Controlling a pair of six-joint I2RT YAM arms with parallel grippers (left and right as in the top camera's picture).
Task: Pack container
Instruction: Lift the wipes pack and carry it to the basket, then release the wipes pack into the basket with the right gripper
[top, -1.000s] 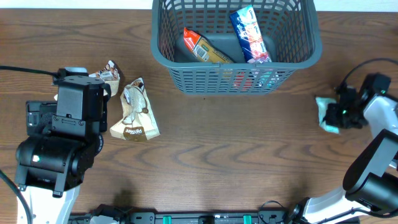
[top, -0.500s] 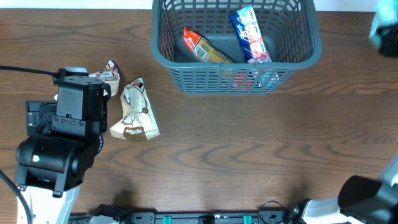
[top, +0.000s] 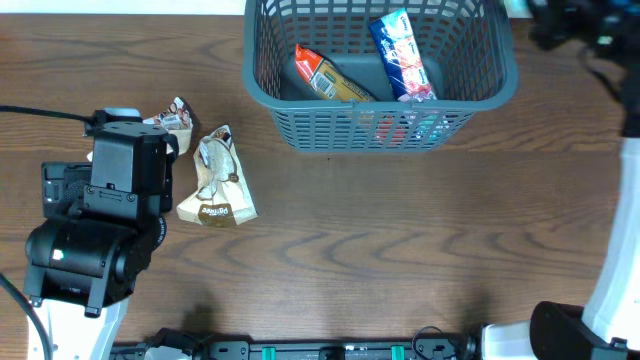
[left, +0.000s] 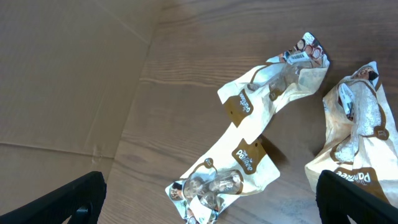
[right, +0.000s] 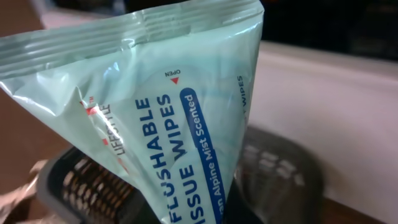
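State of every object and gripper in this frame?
Dark grey slotted plastic basket: upright.
Orange packet: lying in basket.
Blue packet: lying in basket.
Three beige snack packets: on table, outside basket.
Pale green wipes pack: held aloft.
Left gripper: open, empty.
Right gripper: shut on wipes pack.

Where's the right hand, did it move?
Yes. The right hand, shut on the pale green wipes packet, went from beside the dark grey plastic basket up to its far right corner.

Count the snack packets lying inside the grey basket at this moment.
2: an orange packet on the left of the basket floor, and a blue packet leaning at the right. The near lattice wall could hide something low behind it.
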